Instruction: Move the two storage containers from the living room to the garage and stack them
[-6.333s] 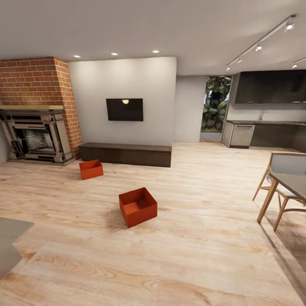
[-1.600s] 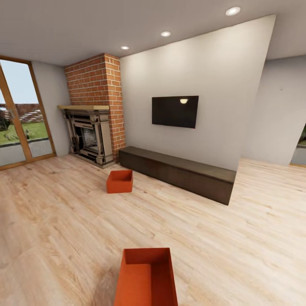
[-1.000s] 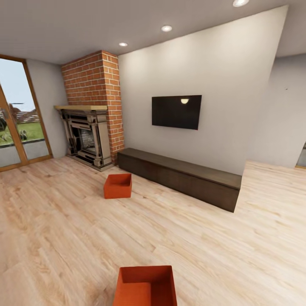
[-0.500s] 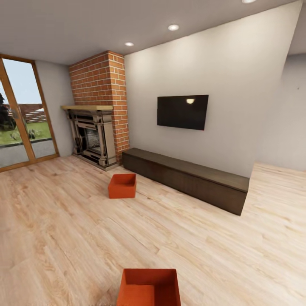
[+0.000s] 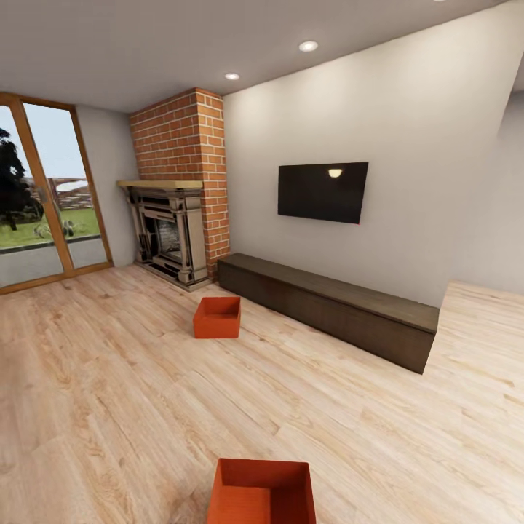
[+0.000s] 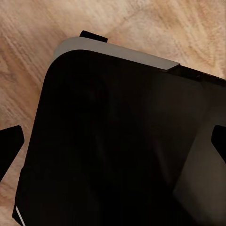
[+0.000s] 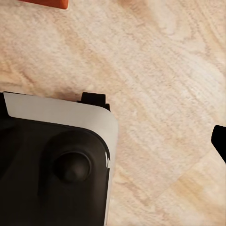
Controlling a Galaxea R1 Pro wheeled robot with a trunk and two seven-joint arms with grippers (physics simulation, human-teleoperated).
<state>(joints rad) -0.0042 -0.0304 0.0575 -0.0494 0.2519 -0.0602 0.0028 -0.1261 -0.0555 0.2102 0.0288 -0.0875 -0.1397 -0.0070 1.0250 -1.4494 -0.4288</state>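
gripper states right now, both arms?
Left gripper: open, holding nothing.
Right gripper: one dark fingertip shows over bare wood floor; state cannot be told.

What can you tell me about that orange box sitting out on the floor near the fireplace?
The farther storage container is an orange-red rectangular box with thin plain walls and no lid, looking empty inside. It sits upright and flat on the light wood plank floor, in front of the fireplace and near the end of the long dark bench, touching neither.
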